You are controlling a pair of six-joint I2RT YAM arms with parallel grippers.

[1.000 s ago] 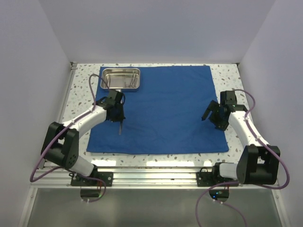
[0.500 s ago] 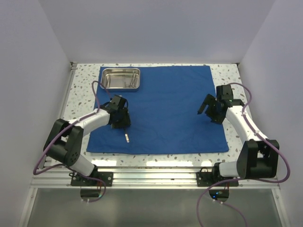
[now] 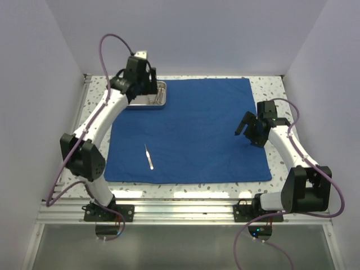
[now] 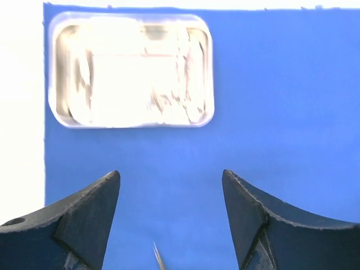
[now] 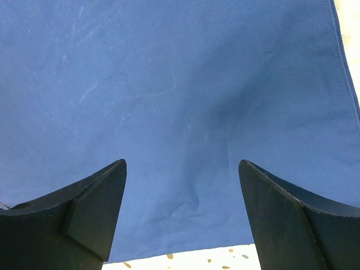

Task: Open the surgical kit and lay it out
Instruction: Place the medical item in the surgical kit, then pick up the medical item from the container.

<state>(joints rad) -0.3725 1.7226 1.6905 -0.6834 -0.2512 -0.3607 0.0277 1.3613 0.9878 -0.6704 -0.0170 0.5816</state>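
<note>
While the royal-blue cloth (image 3: pixel 197 129) is lying spread flat over most of the tabletop (image 3: pixel 264 90) in the top view, narrow speckled margins are showing along all four of its edges. The steel tray (image 3: pixel 160 100) is sitting on the cloth's far left corner, its left part hidden under the left end effector (image 3: pixel 140 89), which is hovering over it. The tweezers (image 3: pixel 149 157) are lying alone on the near left part of the cloth, well apart from the tray and close to the near hem. The right end effector (image 3: pixel 247 132) is hanging over the cloth's right side with its fingers apart. The whole middle of the cloth is lying bare between the two arms, and walls are closing in the left, far and right sides.

From the left wrist, the end effector (image 4: pixel 171 219) is standing wide apart, gripping nothing. The tray's rim (image 4: pixel 209 67) is running just inside the cloth's left and far edges; glare is washing out its inside. A tweezer tip (image 4: pixel 158 259) is peeking in at the near edge.

From the right wrist, the end effector (image 5: pixel 183 214) is likewise gaping over slightly creased cloth (image 5: pixel 169 84), whose hem is giving way to a strip of tabletop (image 5: pixel 197 260).
</note>
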